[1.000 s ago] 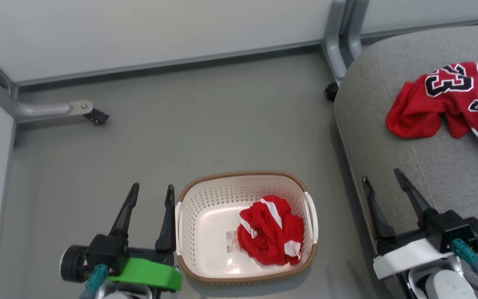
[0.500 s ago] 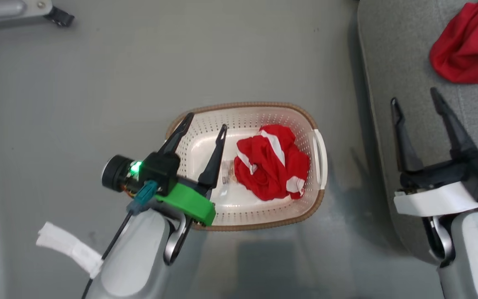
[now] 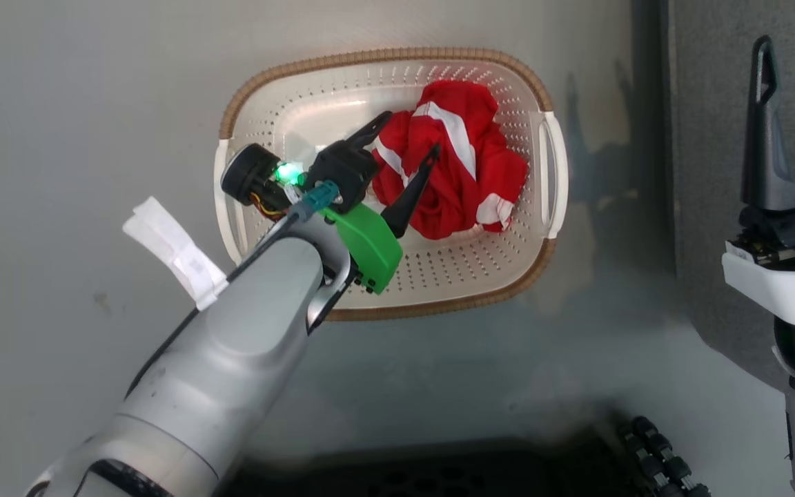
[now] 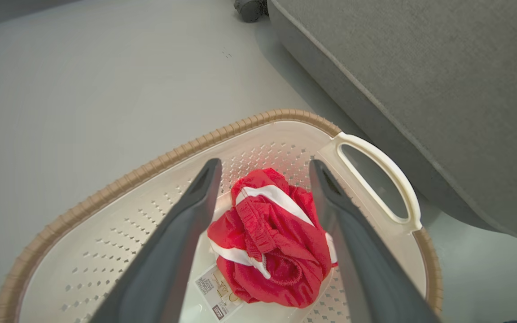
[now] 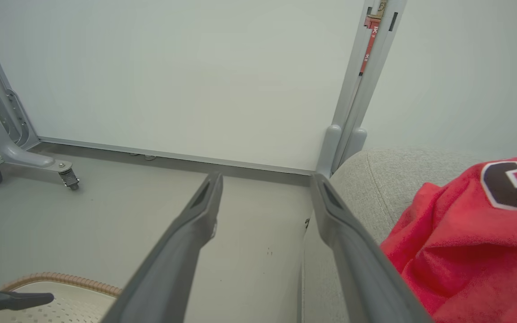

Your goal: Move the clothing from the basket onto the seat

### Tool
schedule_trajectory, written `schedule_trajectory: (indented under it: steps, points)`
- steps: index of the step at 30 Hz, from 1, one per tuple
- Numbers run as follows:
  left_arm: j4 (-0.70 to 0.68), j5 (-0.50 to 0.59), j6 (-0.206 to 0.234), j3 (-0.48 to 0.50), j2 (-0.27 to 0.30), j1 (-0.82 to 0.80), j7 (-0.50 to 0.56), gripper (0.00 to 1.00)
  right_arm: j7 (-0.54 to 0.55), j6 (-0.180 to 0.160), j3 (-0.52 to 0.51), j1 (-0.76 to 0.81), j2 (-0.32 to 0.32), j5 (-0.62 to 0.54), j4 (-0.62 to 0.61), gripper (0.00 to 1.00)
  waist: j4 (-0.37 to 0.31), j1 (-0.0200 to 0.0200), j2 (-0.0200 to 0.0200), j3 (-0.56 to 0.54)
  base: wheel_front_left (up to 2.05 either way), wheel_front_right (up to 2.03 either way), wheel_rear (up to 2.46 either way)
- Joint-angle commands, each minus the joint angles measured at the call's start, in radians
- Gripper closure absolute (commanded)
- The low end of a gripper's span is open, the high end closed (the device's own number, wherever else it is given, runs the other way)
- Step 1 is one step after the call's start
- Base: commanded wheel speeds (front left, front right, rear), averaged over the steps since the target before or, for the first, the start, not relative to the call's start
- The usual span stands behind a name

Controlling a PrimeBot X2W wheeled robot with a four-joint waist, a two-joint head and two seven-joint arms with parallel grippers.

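Clothing first: where is the striped piece?

— Bunched in the basket, toward the end nearest the seat. It is red with white bands. The jersey lies on the seat, showing part of a black figure edged in white, too cut off to read.

And the grippers?

— The left gripper is spread wide inside the basket, with one finger on each side of the bundle in its wrist view. Whether either finger touches the cloth I cannot tell. The right gripper is spread too and holds nothing. It is above the seat's edge, with the jersey to its right in its wrist view.

What does it all stand on?

— A plain grey floor. The basket sits on it close beside the seat, not touching it. Beyond are white wall panels, a grey metal post where two of them meet, and a metal foot with a caster.

Any writing?

— A label lies on the basket floor, half under the cloth, its print too small to read. A red strip behind the post carries pale characters I cannot make out. A white tag sticks out from the left forearm, and nothing on it is legible.
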Motion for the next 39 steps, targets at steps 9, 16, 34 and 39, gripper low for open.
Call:
schedule_trajectory:
  steps: [9,16,34,39]
  points:
    - [0.176,-0.194,-0.002,-0.167,0.007,-0.198,0.03,0.0,-0.002,-0.001,0.014,-0.046,-0.001,0.028,-0.104,0.0,-0.037,-0.0002,0.0,0.256,0.0,0.0,0.0]
    - [0.226,-0.328,-0.002,-0.256,0.006,-0.243,0.072,0.0,-0.002,-0.001,0.046,-0.022,-0.004,0.045,-0.145,0.0,-0.059,-0.0002,0.0,0.271,0.0,0.0,0.0]
    - [0.207,-0.492,-0.002,-0.431,0.006,-0.342,0.002,0.0,-0.002,-0.001,0.069,0.034,-0.024,0.056,-0.163,0.0,-0.092,-0.0002,0.0,0.271,0.0,0.0,0.0]
    - [0.191,-0.519,-0.002,-0.463,0.007,-0.348,-0.001,0.0,-0.002,-0.001,0.064,0.044,-0.026,0.055,-0.167,0.0,-0.097,-0.0002,0.0,0.27,0.0,0.0,0.0]
